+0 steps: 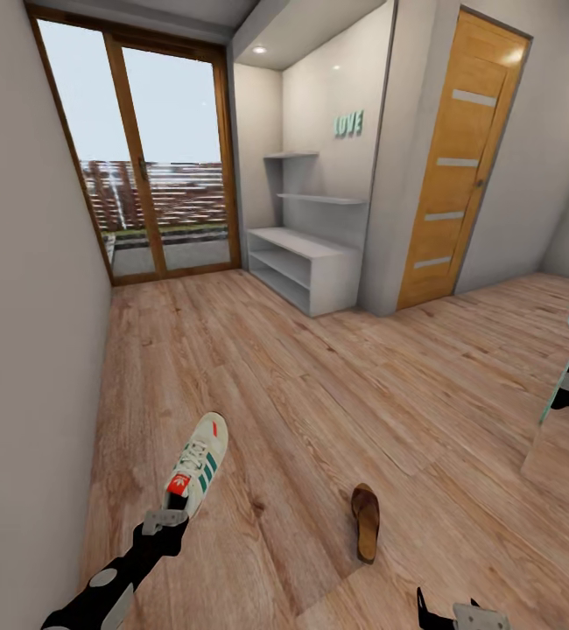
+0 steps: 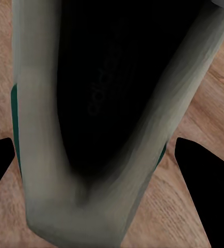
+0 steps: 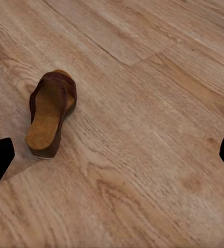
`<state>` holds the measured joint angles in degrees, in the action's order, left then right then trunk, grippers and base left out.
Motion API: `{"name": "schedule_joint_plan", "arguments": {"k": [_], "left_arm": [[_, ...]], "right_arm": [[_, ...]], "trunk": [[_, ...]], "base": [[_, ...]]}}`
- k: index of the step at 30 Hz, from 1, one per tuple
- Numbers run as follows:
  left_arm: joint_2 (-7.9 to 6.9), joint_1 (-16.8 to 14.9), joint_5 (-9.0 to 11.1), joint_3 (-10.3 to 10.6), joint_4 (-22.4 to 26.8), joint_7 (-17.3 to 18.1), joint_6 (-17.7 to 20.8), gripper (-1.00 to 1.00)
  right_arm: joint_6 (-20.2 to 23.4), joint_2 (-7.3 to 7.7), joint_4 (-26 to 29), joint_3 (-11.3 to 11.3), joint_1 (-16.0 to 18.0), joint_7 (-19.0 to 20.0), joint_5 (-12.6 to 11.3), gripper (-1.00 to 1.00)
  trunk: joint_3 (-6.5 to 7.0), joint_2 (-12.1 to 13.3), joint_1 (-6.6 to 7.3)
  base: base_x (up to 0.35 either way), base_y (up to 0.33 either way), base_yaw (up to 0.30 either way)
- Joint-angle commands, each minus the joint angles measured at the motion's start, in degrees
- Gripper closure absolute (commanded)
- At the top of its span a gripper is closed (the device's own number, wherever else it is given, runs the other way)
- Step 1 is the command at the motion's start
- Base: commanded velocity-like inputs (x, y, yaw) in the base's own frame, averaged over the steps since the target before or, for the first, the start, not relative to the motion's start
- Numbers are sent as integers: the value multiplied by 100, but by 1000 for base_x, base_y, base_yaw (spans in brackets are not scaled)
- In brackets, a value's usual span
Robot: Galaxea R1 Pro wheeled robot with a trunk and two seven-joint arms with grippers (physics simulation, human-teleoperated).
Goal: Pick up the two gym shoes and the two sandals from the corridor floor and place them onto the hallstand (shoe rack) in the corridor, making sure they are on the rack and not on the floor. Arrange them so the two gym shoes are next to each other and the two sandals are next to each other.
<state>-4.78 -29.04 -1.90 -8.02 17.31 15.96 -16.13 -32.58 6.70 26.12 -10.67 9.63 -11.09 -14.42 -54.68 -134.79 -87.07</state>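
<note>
**Corridor: one sneaker held, one sandal on the floor, rack at the far wall**

- White lace-up gym shoe with green side stripes and red tongue label (image 1: pixel 197 465): held by the left gripper above the light brown wood-plank corridor floor (image 1: pixel 319 385), toe pointing away from the robot, near the left wall.
- Left gripper (image 1: pixel 164 522): at the shoe's heel. In the left wrist view its dark fingertips (image 2: pixel 207 181) are closed on either side of the shoe's heel; the shoe is held.
- Dark brown leather sandal with tan footbed (image 1: pixel 366 521): flat on the floor, well apart from the sneaker, to its right.
- Right gripper (image 1: pixel 464 615): near the sandal (image 3: pixel 50 112), fingers spread wide, holding nothing.
- Pale grey hallstand with two open shelf slots and two staggered upper shelves (image 1: pixel 306 254): in the alcove between the glass door (image 1: pixel 149 166) and the orange wooden door (image 1: pixel 460 166), well away from both shoes.
</note>
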Motion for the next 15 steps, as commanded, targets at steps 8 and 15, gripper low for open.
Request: {"name": "schedule_joint_plan", "arguments": {"k": [8, 15], "left_arm": [[3, -3, -21, -48, -4, 56, -11, 100], [3, -5, -21, -45, -8, 56, -10, 100]], "right_arm": [[-12, 6, -1, -49, 4, -34, -43, -100], [-11, 6, -1, -49, 4, -34, -43, -100]], "trunk": [[-5, -2, 1], [-5, -2, 1]], "base": [[0, 1, -164], [24, 0, -249]]}}
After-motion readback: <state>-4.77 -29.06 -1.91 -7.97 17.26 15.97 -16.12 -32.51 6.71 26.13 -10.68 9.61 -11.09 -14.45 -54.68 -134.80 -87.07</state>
